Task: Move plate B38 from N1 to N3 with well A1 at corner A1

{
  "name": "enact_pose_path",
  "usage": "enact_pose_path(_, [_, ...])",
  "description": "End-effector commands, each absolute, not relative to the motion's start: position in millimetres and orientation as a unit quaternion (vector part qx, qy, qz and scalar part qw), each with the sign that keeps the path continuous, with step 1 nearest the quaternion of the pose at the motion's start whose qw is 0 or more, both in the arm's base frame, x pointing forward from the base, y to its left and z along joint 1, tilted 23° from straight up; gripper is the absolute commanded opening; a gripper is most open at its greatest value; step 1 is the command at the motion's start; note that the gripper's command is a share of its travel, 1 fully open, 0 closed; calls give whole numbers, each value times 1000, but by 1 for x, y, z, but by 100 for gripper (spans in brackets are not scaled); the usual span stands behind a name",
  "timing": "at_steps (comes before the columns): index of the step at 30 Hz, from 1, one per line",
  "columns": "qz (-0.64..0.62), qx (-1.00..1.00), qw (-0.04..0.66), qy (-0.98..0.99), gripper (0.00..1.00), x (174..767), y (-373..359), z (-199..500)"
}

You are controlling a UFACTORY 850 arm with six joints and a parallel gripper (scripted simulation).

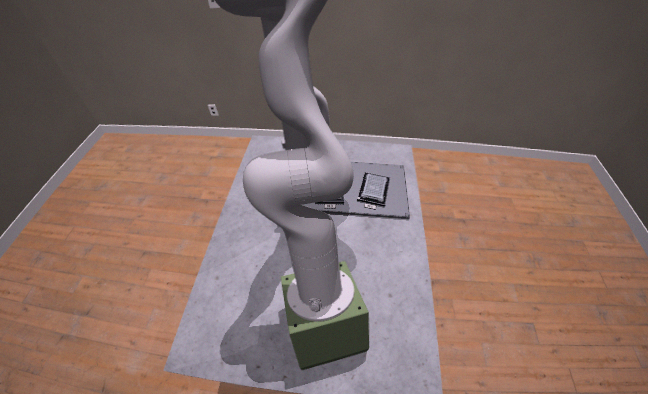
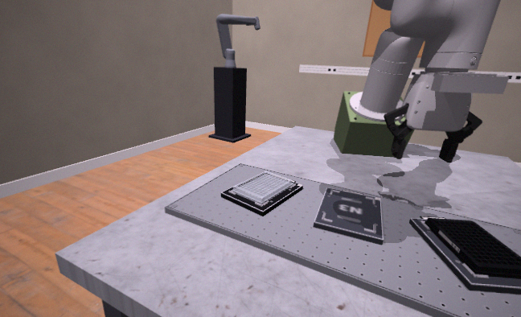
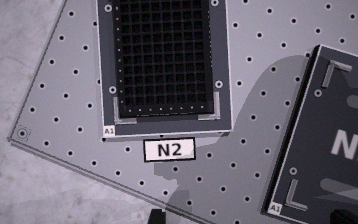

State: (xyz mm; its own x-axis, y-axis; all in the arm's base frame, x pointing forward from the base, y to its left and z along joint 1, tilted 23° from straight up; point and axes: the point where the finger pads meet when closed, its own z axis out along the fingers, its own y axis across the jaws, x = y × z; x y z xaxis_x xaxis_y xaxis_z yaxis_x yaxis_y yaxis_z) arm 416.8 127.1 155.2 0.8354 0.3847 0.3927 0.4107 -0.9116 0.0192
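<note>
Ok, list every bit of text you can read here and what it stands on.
"N2": white sign on the deck below the black plate's nest.
"N3": face of the bare nest.
"A1": corner of N2's nest.
"A1": corner of N3's nest.
Signs in the top view: too small.

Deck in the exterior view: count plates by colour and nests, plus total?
Clear plates: 1
Black plates: 1
Nests: 3, bare N3 between the two loaded ones
Total: 5
</note>
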Motion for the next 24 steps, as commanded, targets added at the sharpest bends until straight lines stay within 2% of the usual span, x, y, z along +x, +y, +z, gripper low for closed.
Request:
enact_pose_path(1, [-195, -968, 47, -152, 100, 423, 110, 155])
enact_pose_path(12, [-183, -979, 81, 27, 100, 441, 58, 154])
enact_pose_path(24, [-179, -977, 90, 74, 100, 457, 11, 152])
